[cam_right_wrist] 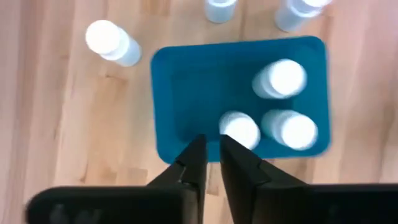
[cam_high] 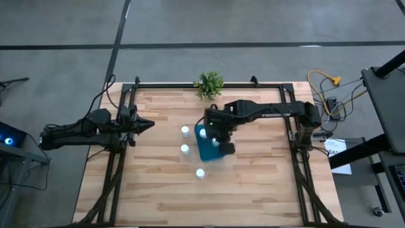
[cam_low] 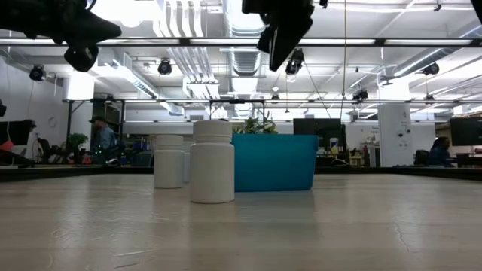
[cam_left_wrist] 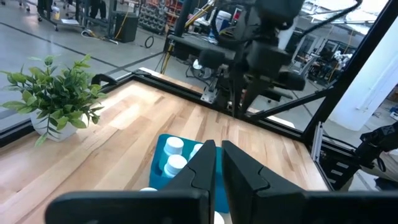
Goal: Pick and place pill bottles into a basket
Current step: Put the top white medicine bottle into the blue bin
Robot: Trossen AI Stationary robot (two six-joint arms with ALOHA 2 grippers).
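High view: I hold the right gripper [cam_high: 218,136] above the basket [cam_high: 207,152]; three pill bottles [cam_high: 185,149] stand outside. Right wrist view: jaws nearly closed, empty (three bottles inside). Left gripper [cam_high: 147,125] waits aside, closed.

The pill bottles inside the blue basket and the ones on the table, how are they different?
Three pill bottles stand bunched together inside the basket; three other bottles stand apart on the bare wooden table. The right claw hangs over the basket ones; no claw is over the table ones. All are white, capped and upright.
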